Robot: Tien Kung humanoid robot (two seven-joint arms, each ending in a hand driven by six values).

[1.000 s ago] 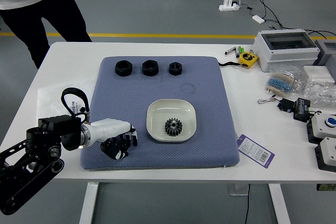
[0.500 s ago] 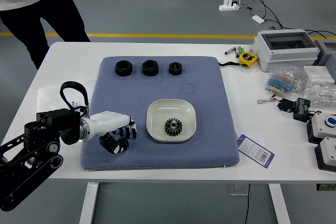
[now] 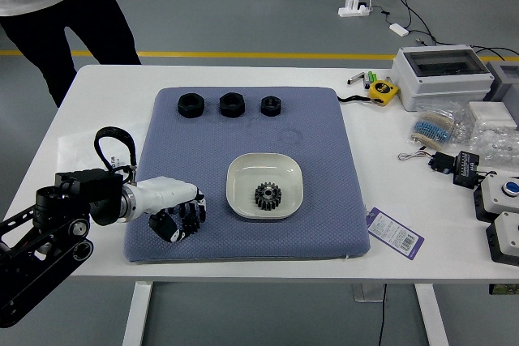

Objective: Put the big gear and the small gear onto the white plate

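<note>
We see one gear (image 3: 268,196) inside white plate (image 3: 243,173), toward near rim, probably leaving room for second. Left hand (image 3: 170,200) low over blue mat (image 3: 320,135), beside plate; whether it grips other gear, we cannot tell.

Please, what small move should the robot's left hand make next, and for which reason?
I would probably lift the left hand slightly. The white plate bears only one gear, and no second gear can be made out elsewhere. The hand is low over the mat, left of the plate, and whether it holds a gear cannot be told.
</note>
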